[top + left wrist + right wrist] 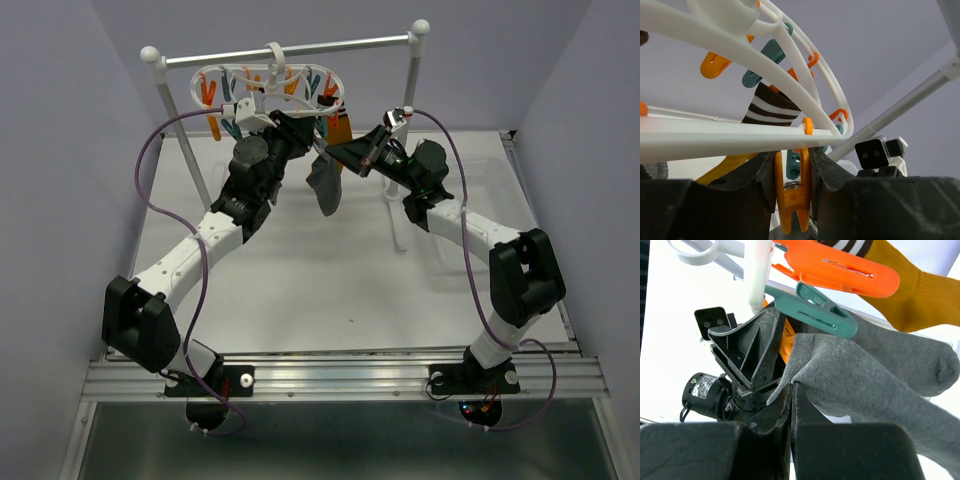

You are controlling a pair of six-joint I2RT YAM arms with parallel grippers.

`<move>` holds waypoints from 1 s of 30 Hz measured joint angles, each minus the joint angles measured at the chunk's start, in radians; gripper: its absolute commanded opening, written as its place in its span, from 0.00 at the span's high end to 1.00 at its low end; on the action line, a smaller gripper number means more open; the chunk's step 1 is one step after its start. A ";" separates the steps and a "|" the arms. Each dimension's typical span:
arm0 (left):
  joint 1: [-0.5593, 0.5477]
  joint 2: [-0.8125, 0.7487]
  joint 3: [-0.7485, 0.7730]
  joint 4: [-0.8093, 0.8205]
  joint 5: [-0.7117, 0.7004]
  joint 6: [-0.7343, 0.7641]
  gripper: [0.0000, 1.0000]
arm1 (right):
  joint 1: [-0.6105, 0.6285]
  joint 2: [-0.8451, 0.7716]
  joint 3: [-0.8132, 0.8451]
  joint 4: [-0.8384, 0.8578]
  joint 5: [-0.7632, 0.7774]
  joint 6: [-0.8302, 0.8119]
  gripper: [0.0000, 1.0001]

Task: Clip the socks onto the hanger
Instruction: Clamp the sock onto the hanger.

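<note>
The white oval hanger (272, 84) hangs from the rail with orange and teal clips dangling below it. My left gripper (298, 132) reaches up under its frame (730, 134) and is shut on an orange clip (792, 195), squeezing its two handles together. My right gripper (800, 387) is shut on the edge of a dark grey sock (860, 390), held up right beside the left fingers (757, 347); the sock droops between the arms (326, 186). A mustard sock with a dark striped cuff (920, 295) hangs from an orange clip (840, 267).
The metal rail (300, 50) on white posts carries the hanger. A teal clip (815, 310) lies against more grey sock fabric (920, 362); whether it grips it I cannot tell. A clear basket (495, 175) stands at the back right. The white tabletop (330, 290) lies below.
</note>
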 measured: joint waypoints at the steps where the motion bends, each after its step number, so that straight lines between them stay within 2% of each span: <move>1: 0.000 0.000 -0.003 0.005 -0.002 -0.001 1.00 | 0.004 0.000 0.000 -0.003 0.005 -0.002 0.99; 30: -0.001 -0.014 -0.050 0.072 -0.031 -0.043 1.00 | 0.070 0.000 -0.031 0.031 0.069 0.042 0.99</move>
